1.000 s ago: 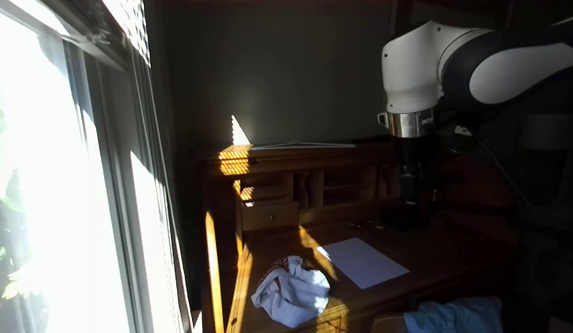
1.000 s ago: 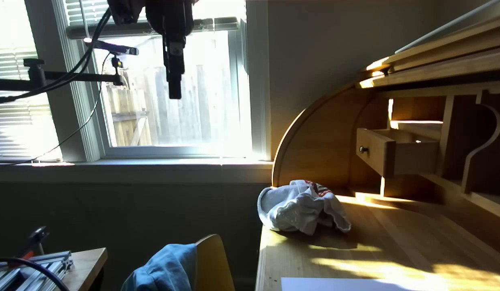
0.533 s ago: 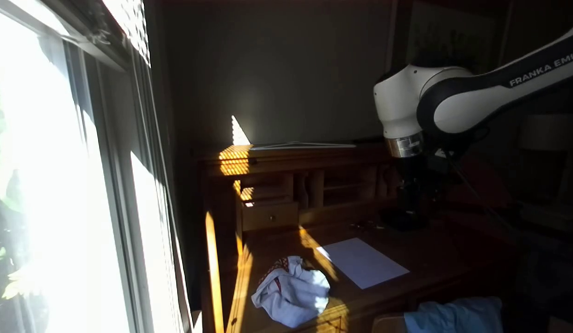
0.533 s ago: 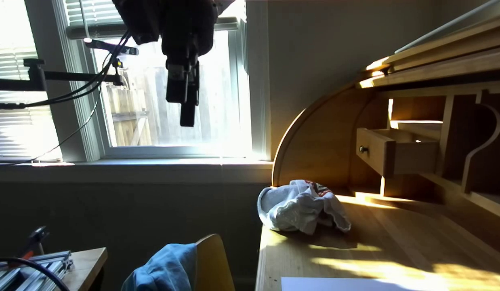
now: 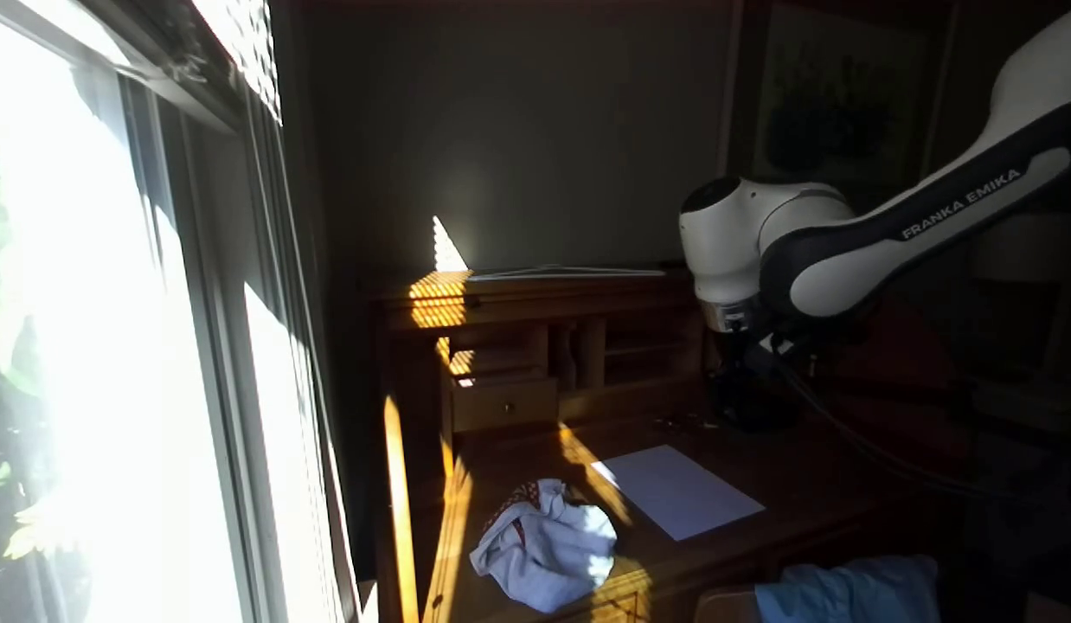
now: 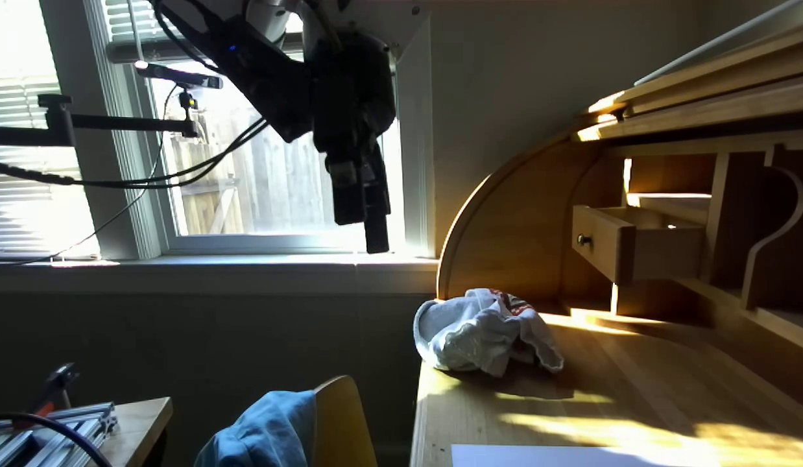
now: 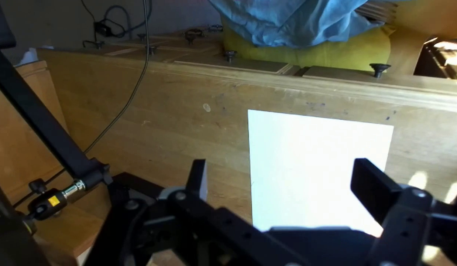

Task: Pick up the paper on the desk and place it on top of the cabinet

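Note:
A white sheet of paper point(image 5: 678, 493) lies flat on the wooden desk point(image 6: 609, 376). Its edge also shows in an exterior view point(image 6: 544, 456), and most of it in the wrist view point(image 7: 306, 166). My gripper point(image 7: 284, 177) is open and empty; in the wrist view one finger appears left of the sheet and the other in front of its right part. In an exterior view the gripper point(image 6: 364, 227) hangs in the air, well above desk level, pointing down. The cabinet top point(image 5: 579, 290) is the upper ledge of the desk's hutch, also visible in an exterior view point(image 6: 719, 84).
A crumpled white cloth point(image 5: 548, 545) lies on the desk beside the paper. A small drawer point(image 6: 602, 246) stands pulled out. A thin white object point(image 5: 566, 273) lies on the cabinet top. A black camera arm point(image 7: 40, 114) and a chair with blue fabric point(image 6: 265, 428) are near the desk.
The arm has come down and moved toward the desk; in an exterior view the gripper has shifted right and lower. The paper and cloth have not moved.

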`<state>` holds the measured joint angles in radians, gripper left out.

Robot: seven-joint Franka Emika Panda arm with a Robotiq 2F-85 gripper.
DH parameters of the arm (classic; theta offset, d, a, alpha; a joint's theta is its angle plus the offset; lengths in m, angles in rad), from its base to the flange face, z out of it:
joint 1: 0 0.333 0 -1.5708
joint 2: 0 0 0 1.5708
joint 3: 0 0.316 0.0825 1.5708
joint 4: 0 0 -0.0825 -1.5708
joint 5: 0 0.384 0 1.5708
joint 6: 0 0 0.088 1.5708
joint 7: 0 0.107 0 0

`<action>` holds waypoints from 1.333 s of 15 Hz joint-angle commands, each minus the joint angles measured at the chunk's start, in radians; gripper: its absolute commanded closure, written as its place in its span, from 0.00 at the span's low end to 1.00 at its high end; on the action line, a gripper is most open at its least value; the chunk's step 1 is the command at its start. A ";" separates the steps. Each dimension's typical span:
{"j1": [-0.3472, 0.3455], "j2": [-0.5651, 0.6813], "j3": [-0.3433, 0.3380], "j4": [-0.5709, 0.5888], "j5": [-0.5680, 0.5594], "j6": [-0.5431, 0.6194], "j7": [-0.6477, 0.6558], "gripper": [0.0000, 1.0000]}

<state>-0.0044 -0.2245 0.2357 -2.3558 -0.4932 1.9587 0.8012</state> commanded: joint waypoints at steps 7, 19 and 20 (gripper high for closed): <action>0.041 0.084 -0.027 -0.022 -0.071 0.118 0.127 0.00; 0.046 0.257 -0.088 0.000 -0.060 0.279 0.162 0.00; 0.047 0.279 -0.099 0.002 -0.052 0.313 0.155 0.00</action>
<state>0.0283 -0.0179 0.1719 -2.3767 -0.5606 2.1949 0.9409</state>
